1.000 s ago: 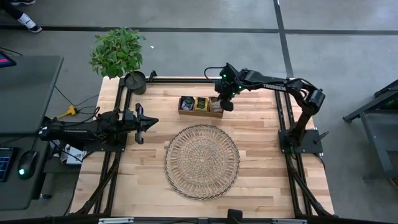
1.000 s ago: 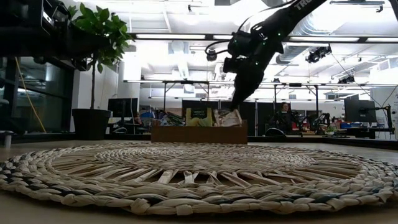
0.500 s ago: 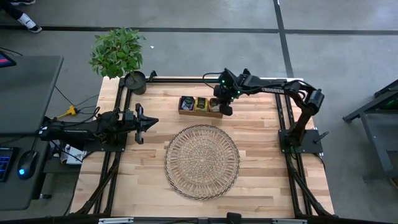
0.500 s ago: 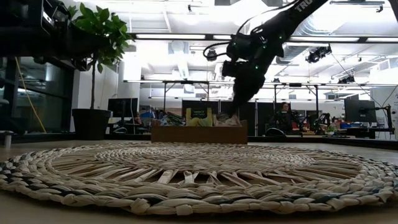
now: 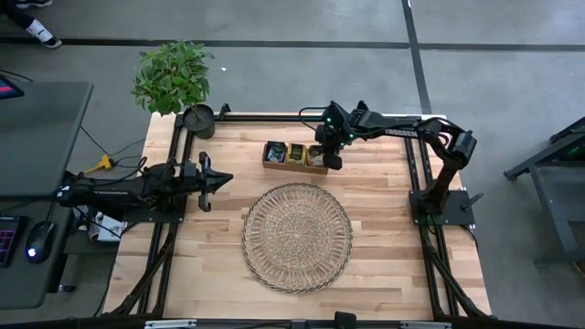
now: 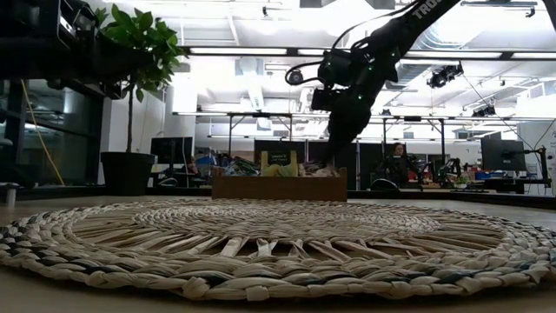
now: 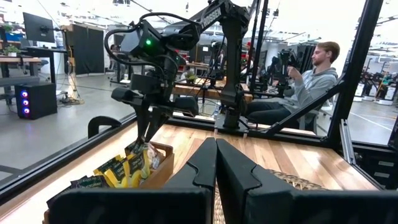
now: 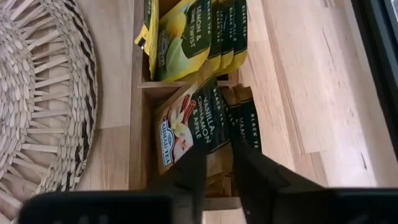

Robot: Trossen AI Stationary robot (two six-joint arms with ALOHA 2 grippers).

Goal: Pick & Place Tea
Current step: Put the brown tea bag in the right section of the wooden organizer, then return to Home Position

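Right hand (image 8: 217,163) is reaching straight down into the box (image 5: 294,155), fingers slightly apart straddling an upright tea (image 8: 193,121) sachet; left hand (image 5: 224,179) is sitting pressed together, well apart.

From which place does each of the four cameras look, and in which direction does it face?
High: overhead, straight down; both arms, woven tray.
Low: table height, across tray to wooden box; right arm.
Left wrist: behind shut left gripper, facing right gripper.
Right wrist: above box, right gripper among tea sachets.
Shared: box.
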